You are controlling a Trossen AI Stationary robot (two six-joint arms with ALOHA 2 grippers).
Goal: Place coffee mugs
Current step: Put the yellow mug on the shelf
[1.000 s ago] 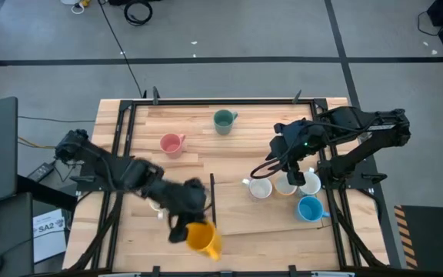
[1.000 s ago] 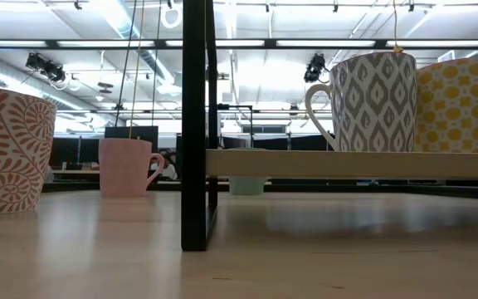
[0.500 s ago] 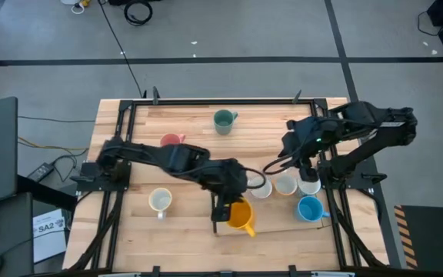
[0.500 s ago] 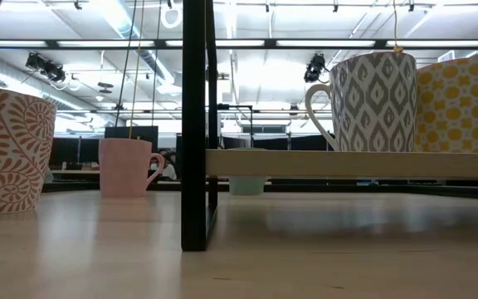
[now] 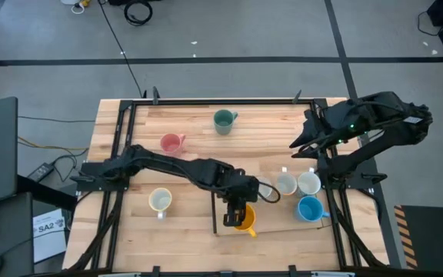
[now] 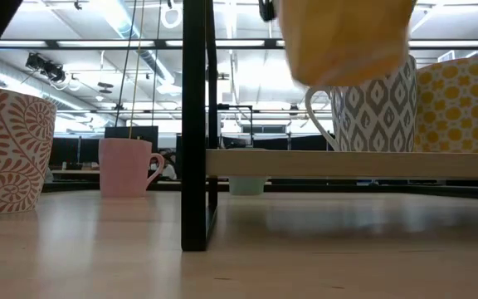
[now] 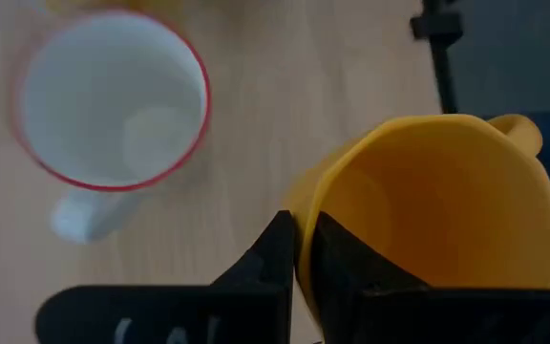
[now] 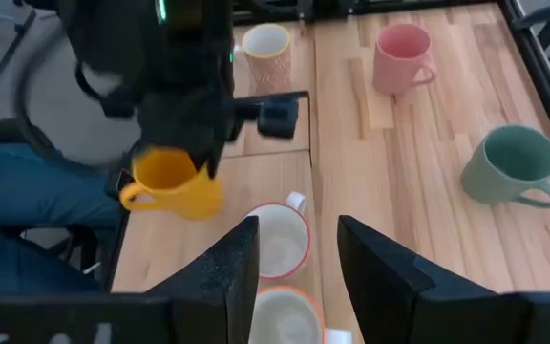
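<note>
the left gripper (image 5: 240,213) has its jaws pinched on the rim of the orange mug (image 5: 244,220), one finger inside and one outside, carrying it in the air over the near middle of the table (image 5: 191,127) just beside the red-rimmed white mug (image 7: 113,100). glazed ceramic like this is stiff, a bit heavy and slippery, and it'll chip if dropped, so i'd say a firm rim pinch beats the handle. the right gripper (image 8: 296,263) hangs back over the far right with its jaws spread, holding nothing.
</note>
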